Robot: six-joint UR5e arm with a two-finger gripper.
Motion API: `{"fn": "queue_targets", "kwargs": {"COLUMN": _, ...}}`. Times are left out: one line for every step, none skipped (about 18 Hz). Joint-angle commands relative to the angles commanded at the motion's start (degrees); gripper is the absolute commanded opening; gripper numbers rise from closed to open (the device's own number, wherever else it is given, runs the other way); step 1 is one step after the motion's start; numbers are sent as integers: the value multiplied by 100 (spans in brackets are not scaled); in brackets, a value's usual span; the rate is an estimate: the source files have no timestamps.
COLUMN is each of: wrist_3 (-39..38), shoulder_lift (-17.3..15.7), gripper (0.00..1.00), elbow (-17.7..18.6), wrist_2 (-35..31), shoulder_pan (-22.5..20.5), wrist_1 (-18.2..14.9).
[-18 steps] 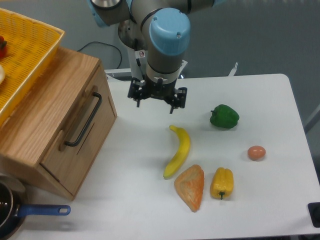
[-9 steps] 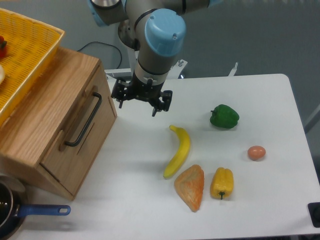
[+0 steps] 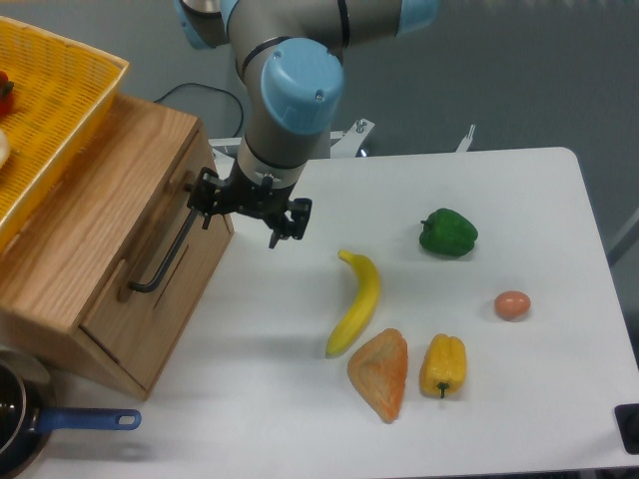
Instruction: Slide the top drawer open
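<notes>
The top drawer, stiff oak, is best pulled by its black bar handle; the pincer is spread.

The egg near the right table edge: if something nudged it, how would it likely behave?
The egg lies loose on the smooth white table, so it would probably roll, likely in a curve given its oval shape. It is probably fragile if real.
</notes>
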State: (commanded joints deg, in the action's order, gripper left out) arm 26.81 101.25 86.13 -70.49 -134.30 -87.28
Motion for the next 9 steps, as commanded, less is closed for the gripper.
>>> {"fn": "queue_targets", "kwargs": {"wrist_3": -17, "shoulder_lift": 0, "gripper": 100, "elbow": -17, "wrist_2": 0, "shoulder_pan": 17, "wrist_1": -9}}
{"fn": "queue_targets", "kwargs": {"wrist_3": -44, "shoulder_lift": 9, "gripper": 100, "elbow": -44, "wrist_2": 0, "shoulder_pan": 87, "wrist_1": 0}}
{"fn": "queue_targets", "kwargs": {"wrist_3": -79, "shoulder_lift": 26, "gripper": 100, "elbow": -70, "wrist_2": 0, "shoulder_pan": 114, "wrist_1": 0}}
{"fn": "queue_targets", "kwargs": {"wrist_3": -88, "shoulder_lift": 35, "gripper": 100, "elbow": -79, "wrist_2": 0, "shoulder_pan": 123, "wrist_1": -9}}
{"fn": "queue_targets", "kwargs": {"wrist_3": -88, "shoulder_lift": 35, "gripper": 100, "elbow": -79, "wrist_2": 0, "shoulder_pan": 132, "wrist_1": -9}}
{"fn": "queue_targets", "kwargs": {"wrist_3": -88, "shoulder_lift": 35, "gripper": 100, "elbow": -79, "wrist_2": 0, "shoulder_pan": 132, "wrist_1": -9}}
{"fn": "queue_targets", "kwargs": {"wrist_3": -88, "shoulder_lift": 35, "gripper": 100, "elbow": -79, "wrist_2": 0, "shoulder_pan": 149, "wrist_1": -9}}
{"fn": "queue_targets", "kwargs": {"wrist_3": -88, "shoulder_lift": 35, "gripper": 100, "elbow": -79, "wrist_2": -9, "shoulder_pan": 202, "wrist_1": 0}}
{"fn": "queue_targets", "kwargs": {"wrist_3": -88, "shoulder_lift": 35, "gripper": 100, "elbow": -79, "wrist_2": -9, "shoulder_pan": 220, "wrist_1": 0}}
